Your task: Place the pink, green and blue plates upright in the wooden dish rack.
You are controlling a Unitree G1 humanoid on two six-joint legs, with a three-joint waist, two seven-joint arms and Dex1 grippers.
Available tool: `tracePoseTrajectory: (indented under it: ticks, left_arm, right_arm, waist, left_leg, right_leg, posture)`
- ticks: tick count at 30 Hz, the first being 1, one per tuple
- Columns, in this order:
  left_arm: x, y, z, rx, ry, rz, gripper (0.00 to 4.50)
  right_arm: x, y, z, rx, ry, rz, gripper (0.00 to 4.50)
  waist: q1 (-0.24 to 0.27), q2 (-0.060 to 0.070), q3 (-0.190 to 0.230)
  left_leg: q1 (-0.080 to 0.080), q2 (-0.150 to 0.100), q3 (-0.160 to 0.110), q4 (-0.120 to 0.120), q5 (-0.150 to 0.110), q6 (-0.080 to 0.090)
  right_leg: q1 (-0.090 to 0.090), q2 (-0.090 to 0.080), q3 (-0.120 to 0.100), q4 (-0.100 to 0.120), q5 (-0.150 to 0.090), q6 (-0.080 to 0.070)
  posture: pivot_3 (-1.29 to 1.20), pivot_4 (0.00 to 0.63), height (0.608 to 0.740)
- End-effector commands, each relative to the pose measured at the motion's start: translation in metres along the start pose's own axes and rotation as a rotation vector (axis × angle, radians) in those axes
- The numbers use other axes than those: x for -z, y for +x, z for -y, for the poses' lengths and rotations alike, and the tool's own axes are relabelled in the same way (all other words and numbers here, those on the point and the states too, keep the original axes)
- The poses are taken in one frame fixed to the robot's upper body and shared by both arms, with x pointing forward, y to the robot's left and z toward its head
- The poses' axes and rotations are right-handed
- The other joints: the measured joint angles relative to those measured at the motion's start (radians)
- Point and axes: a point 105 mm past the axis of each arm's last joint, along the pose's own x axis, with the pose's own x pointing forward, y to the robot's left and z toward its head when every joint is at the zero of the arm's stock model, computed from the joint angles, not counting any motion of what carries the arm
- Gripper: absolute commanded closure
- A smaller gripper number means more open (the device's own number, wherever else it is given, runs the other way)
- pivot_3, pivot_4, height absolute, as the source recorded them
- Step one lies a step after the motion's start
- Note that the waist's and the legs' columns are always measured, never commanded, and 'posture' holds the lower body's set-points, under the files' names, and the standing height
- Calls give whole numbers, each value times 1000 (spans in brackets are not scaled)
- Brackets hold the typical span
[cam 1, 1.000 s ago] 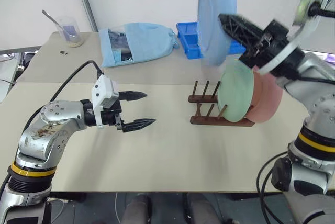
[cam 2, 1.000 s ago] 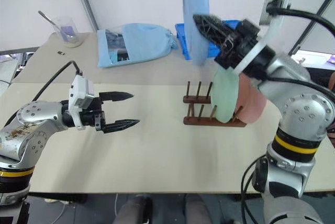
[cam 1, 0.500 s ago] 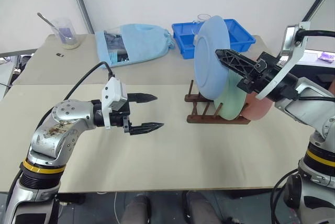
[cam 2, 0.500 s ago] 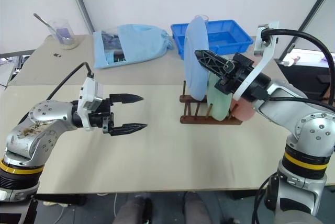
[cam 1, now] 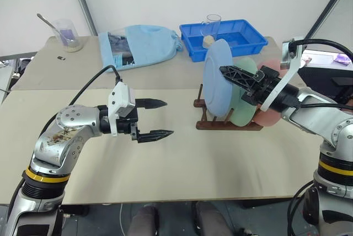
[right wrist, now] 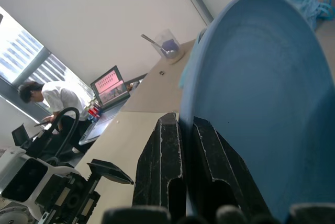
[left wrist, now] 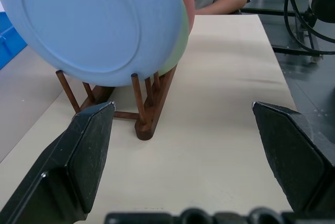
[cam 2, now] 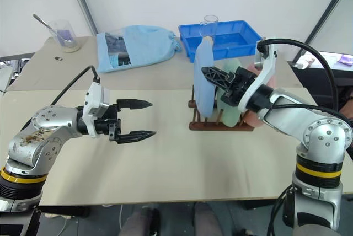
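Blue plate (cam 1: 217, 79) stands on edge, face toward the left gripper (cam 1: 160, 119), its lower rim down among the pegs of the wooden dish rack (cam 1: 212, 123), just beside the upright green plate (cam 1: 246, 103) and pink plate (cam 1: 268, 116). Right gripper (cam 1: 234, 74) clamps its rim; a second ago the plate was high above the rack. Left gripper hangs released, well apart; no legible writing
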Motion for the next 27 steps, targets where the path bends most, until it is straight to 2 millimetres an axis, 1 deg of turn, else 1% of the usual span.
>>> tracePoseTrajectory:
  ticks: [1, 8, 10, 13, 14, 16, 18, 19, 21, 23, 25, 27]
  left_arm:
    - [-10, 3, 2, 16, 46, 19, 0]
    - [-9, 3, 1, 10, 47, 16, 0]
    - [-8, 3, 2, 13, 49, 12, 0]
    - [-8, 3, 3, 14, 48, 10, 0]
    - [-8, 2, 2, 6, 44, 6, 0]
    - [-6, -2, 1, -7, 26, -14, 0]
    - [-2, -7, 0, -34, 27, -42, 0]
    - [2, -14, -3, -72, 34, -80, 0]
    - [7, -24, -7, -126, 51, -130, 0]
    - [17, -40, -12, -212, 83, -226, 0]
    - [25, -52, -14, -277, 111, -297, 0]
    - [35, -70, -8, -311, 75, -359, 0]
  right_arm:
    - [-13, 0, 0, 23, -15, 40, 4268]
    - [-22, 3, 1, 55, -96, 60, 1955]
    - [-30, 3, 1, 69, -131, 93, 1251]
    - [-51, 0, -9, 44, -243, 146, 198]
    - [-56, -3, -15, 16, -285, 152, 36]
    - [-64, -10, -25, -24, -378, 149, 36]
    - [-64, -20, -30, -54, -491, 102, 36]
    - [-62, -31, -31, -66, -572, 55, 36]
    - [-57, -44, -32, -83, -672, -15, 36]
    - [-50, -65, -27, -89, -780, -112, 36]
    - [-41, -82, -23, -107, -870, -218, 36]
    - [-26, -104, -14, -114, -909, -355, 36]
  waist:
    - [0, 0, 0]
    - [0, 0, 0]
    - [0, 0, 0]
    - [0, 0, 0]
    - [0, 0, 0]
    - [1, 0, 0]
    - [2, 0, 0]
    - [3, 0, 0]
    - [9, 0, 0]
    - [14, 0, 0]
    - [18, 0, 0]
    - [21, 0, 0]
  left_leg:
    - [0, 0, 0, 0, 0, 0]
    - [0, 0, 0, 0, 0, 0]
    - [0, 0, 0, 0, 0, 0]
    - [-1, 0, 0, 0, 0, 0]
    - [-1, 0, 0, 0, 0, 0]
    - [-2, 0, 0, 0, 0, 0]
    - [-1, 0, 0, 0, 0, 0]
    - [-1, 0, 0, -1, 0, 0]
    - [-3, 0, -1, -1, -1, 1]
    - [-4, 0, 0, -1, -2, 3]
    - [-5, 0, 0, -2, -3, 4]
    - [-5, 1, 2, -2, -3, 4]
  right_leg:
    - [0, 0, 0, 0, 0, 0]
    - [0, 0, 0, 0, 0, 0]
    - [0, 0, 0, 0, 0, 0]
    - [-1, 0, 0, 0, 0, 0]
    - [-1, 0, 0, 0, 0, 0]
    - [-2, 0, 0, 0, 0, 0]
    - [-2, 0, 0, 0, 0, 0]
    - [-2, 0, -1, 0, -1, 0]
    - [-3, 0, -1, 0, -1, 1]
    - [-4, -1, -1, 0, -1, 1]
    - [-6, -1, -1, 0, -1, 1]
    - [-9, -2, -1, 0, -1, 1]
  posture:
    - [0, 150, 740]
    - [0, 150, 740]
    - [0, 150, 740]
    - [0, 150, 740]
    - [0, 150, 740]
    - [0, 150, 740]
    - [0, 150, 740]
    - [0, 150, 740]
    - [0, 150, 740]
    - [0, 150, 740]
    - [0, 150, 740]
    - [0, 150, 740]
